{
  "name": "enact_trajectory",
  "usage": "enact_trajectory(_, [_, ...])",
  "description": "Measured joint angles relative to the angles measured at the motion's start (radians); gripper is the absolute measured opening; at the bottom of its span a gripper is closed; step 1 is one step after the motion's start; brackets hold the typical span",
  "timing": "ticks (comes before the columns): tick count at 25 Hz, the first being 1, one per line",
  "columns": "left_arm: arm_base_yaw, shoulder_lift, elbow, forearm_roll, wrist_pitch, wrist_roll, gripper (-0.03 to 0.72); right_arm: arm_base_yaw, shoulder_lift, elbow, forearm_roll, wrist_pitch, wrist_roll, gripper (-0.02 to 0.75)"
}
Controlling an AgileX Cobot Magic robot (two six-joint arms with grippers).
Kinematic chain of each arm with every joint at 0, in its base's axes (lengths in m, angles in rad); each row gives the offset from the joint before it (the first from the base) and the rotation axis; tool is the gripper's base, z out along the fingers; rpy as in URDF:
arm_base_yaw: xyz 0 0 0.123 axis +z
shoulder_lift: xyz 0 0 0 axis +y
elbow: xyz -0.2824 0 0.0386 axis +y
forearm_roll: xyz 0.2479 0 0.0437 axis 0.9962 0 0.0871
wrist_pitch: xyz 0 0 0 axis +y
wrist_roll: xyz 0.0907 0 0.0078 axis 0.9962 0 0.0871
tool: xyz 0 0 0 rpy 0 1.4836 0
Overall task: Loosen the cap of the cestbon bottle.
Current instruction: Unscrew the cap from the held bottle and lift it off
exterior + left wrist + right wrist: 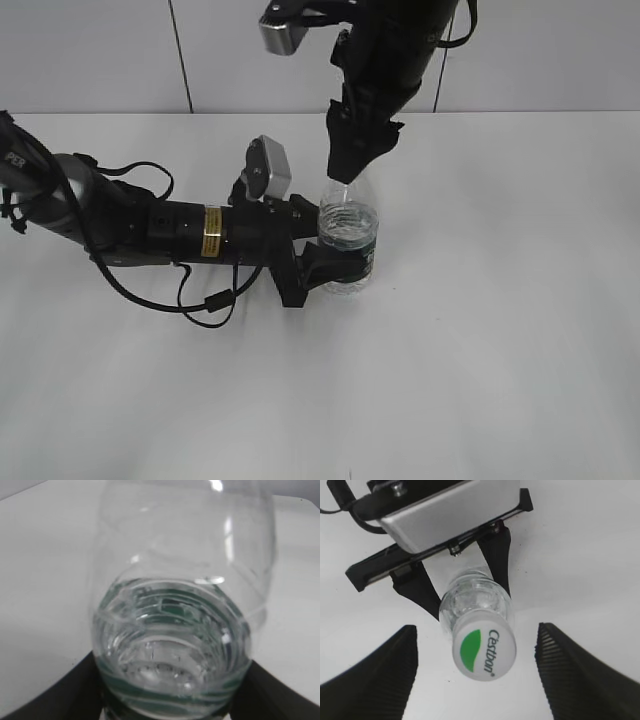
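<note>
Two ribbed black fingers (pixel 385 675) of our right gripper (pixel 485 672) stood spread wide, one on each side of the cap (pixel 484 655), touching nothing; we hung straight above it. The white cap read "Cestbon" in green beside a green leaf mark. We judged its small round rim to be the only sensible hold for that hand: hard plastic, stiff, but smooth enough that the pads might slide unless they closed squarely on its side wall.

Below it, our left gripper (pixel 335 250) had its fingers pressed against the body of the cestbon bottle (pixel 349 240), pinching it around the dark green label band, one finger on each side. The bottle stood upright on the white table (pixel 500 350), near the middle, partly filled with water. In the left wrist view the clear wall (pixel 185 555) filled the picture and the water line sat low, so we reckoned it light. Thin clear plastic like this gives under pressure; we judged that too hard a squeeze would dent it, and too soft a one would let it spin with the cap. Holding at the banded waist, where ribs showed, seemed the firmest place.

On the left arm (pixel 150 230) a yellow sticker (pixel 212 232) carried print too small to read, and white letters at the far left edge were cut off.
</note>
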Motion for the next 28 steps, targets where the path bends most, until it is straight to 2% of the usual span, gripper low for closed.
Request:
enact_trajectory(3, [0.0, 0.0, 0.0, 0.0, 0.0, 0.0, 0.419, 0.0, -0.003, -0.022, 0.008, 0.001, 0.182, 0.561])
enact_trajectory(8, [0.0, 0.0, 0.0, 0.0, -0.001, 0.0, 0.419, 0.001, -0.018, -0.103, -0.091, 0.0, 0.824, 0.558])
enact_trajectory(10, [0.0, 0.0, 0.0, 0.0, -0.001, 0.0, 0.419, 0.001, -0.02, -0.107, -0.123, 0.0, 0.911, 0.543])
enact_trajectory(16, [0.0, 0.0, 0.0, 0.0, -0.001, 0.0, 0.419, 0.001, -0.017, -0.108, -0.097, 0.001, 0.962, 0.473])
enact_trajectory(28, [0.0, 0.0, 0.0, 0.001, -0.002, 0.0, 0.419, 0.001, -0.016, 0.0, -0.051, 0.002, 0.966, 0.463])
